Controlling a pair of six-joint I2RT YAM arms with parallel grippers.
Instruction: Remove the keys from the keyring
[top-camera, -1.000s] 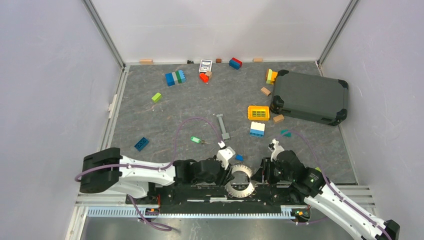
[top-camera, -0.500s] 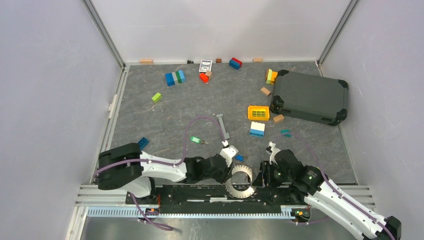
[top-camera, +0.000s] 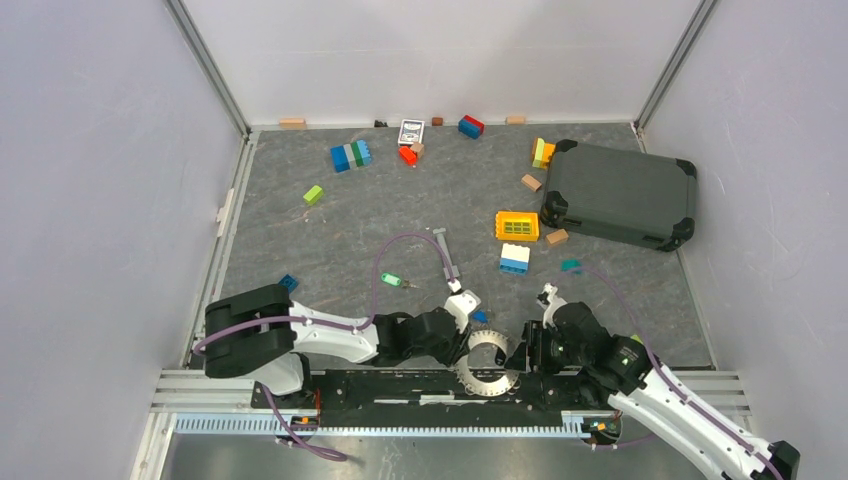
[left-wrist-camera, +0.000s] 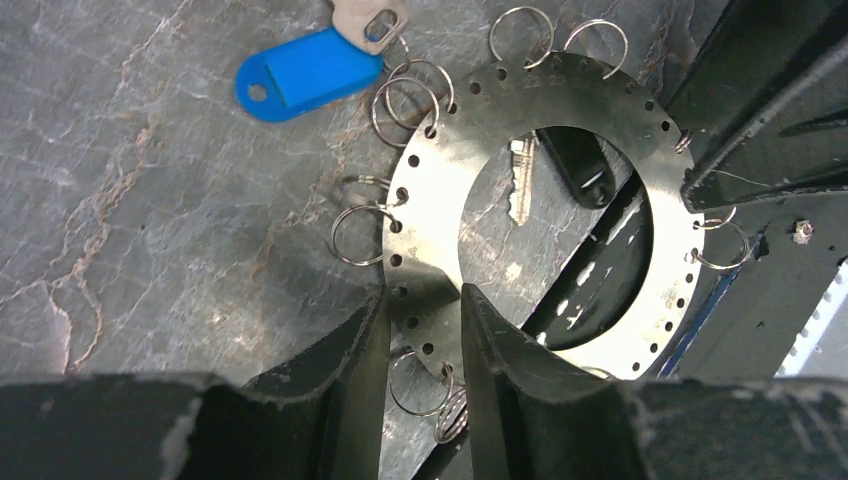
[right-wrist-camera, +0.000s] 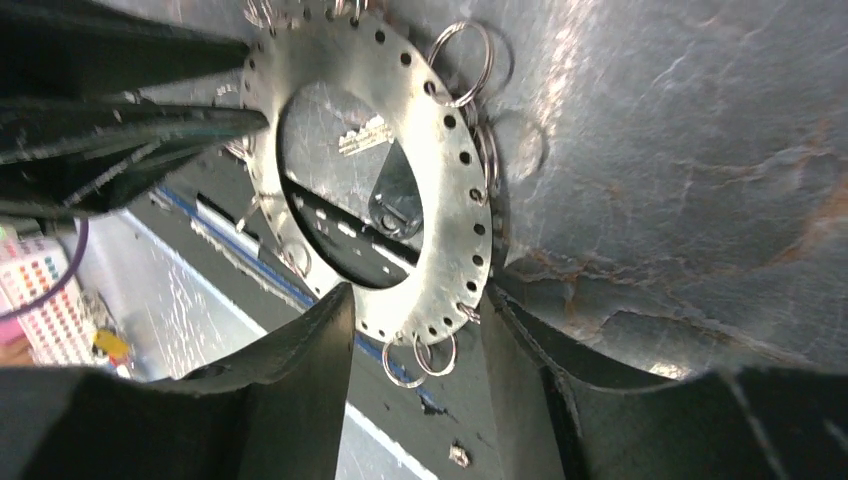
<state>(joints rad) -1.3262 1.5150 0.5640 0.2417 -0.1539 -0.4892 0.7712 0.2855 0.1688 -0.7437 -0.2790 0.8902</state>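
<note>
Two white-and-black arms met over a perforated silver metal disc (top-camera: 489, 365) at the near edge; a green-headed key (top-camera: 392, 280) lay apart on grey tabletop (top-camera: 300, 240).
</note>
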